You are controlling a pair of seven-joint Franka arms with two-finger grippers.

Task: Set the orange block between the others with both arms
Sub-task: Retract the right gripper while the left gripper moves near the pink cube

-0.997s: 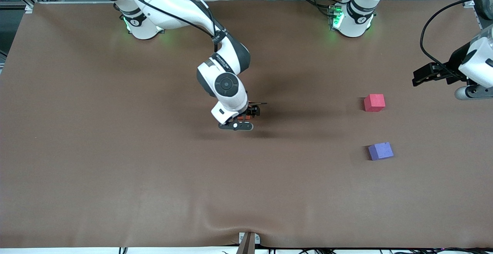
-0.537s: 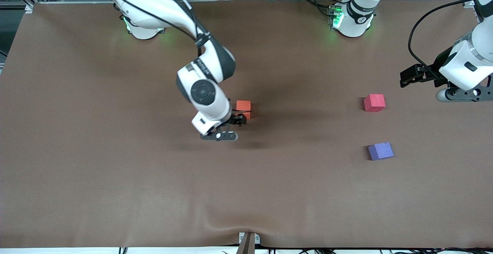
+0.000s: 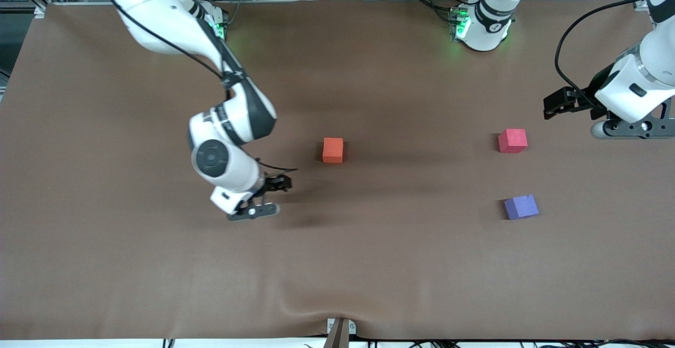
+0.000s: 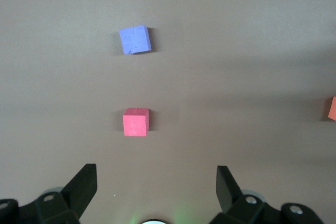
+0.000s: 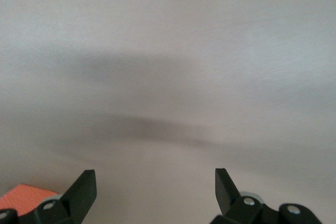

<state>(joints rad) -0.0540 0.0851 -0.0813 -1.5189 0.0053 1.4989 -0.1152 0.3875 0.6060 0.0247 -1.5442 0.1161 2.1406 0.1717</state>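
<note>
Brown table (image 3: 369,263), orange block (image 3: 333,150) alone

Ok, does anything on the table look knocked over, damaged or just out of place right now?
Nothing is damaged or tipped. The one misfit: the orange block sits alone mid-table, well apart from the red-pink cube and purple-blue cube, not between them. The brown table cover is wrinkled at its front-camera edge.

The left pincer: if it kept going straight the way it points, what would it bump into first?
Probably the red-pink cube, centred ahead of the open left pincer; the table top comes after. Depth is unclear.
</note>
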